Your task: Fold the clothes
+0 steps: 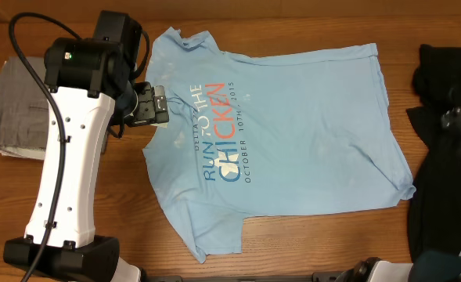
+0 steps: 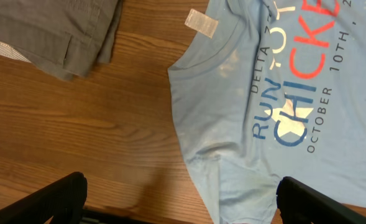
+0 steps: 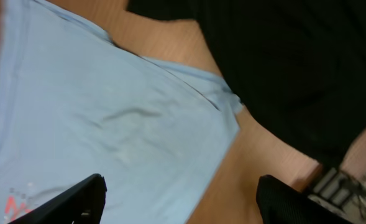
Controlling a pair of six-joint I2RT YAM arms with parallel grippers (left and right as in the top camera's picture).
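The T-shirt [image 1: 293, 125] lay spread on the table [image 1: 124, 196], print [image 1: 218, 133] up. Its collar pointed toward the left arm and its hem toward the black cloth [image 1: 449, 157] on the right. A white label [image 2: 201, 22] showed at the collar.

The left gripper [image 2: 183, 202] hung above the collar edge with its jaws wide apart and nothing between them. The wrist view cut off its fingers [image 2: 52, 199] at the bottom, but they were well clear of the fabric.

The right gripper [image 3: 179, 199] was also spread wide and empty, over a corner of the shirt beside the black cloth. From overhead that arm was hard to pick out against the dark fabric. A small metallic item at the lower right of the right wrist view was too blurred to identify.

A folded grey cloth [image 1: 23, 110] lay at the left, partly hidden behind the left arm.
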